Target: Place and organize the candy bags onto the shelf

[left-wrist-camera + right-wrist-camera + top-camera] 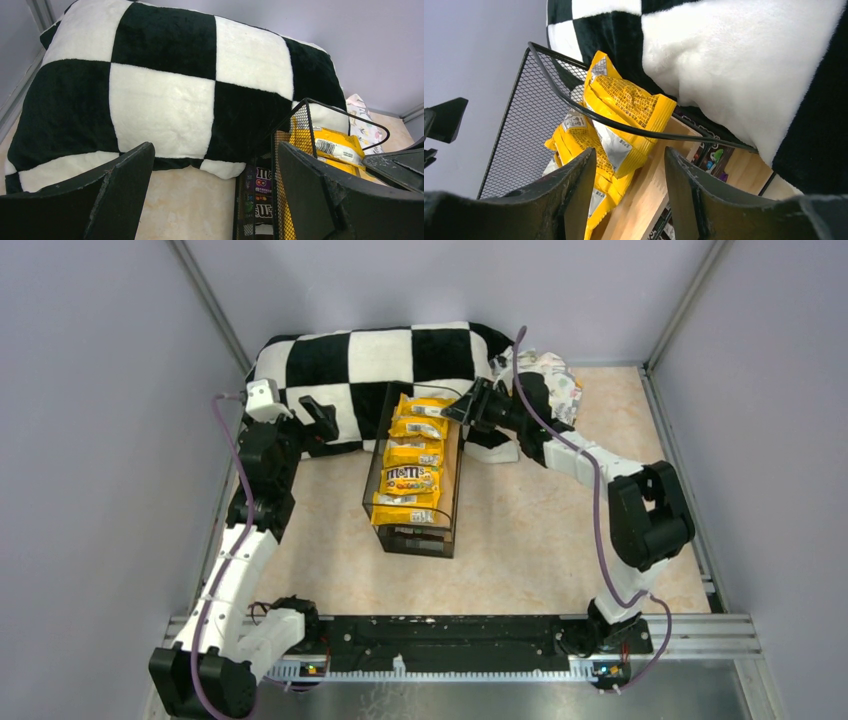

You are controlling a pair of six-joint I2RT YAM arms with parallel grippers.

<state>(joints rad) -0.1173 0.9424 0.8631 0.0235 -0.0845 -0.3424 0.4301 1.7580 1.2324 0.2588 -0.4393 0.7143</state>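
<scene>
Right end effector [629, 162] — parted, empty — beside candy bags [624, 107] on shelf [514, 125].

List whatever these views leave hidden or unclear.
- Top view: lower tier of the shelf, covered by its board and the yellow candy bags; left wrist view shows only dark packets.
- Top view: the cloth, mostly behind the right arm.
- Top view: whether the right gripper touches the far bag; too small.
</scene>
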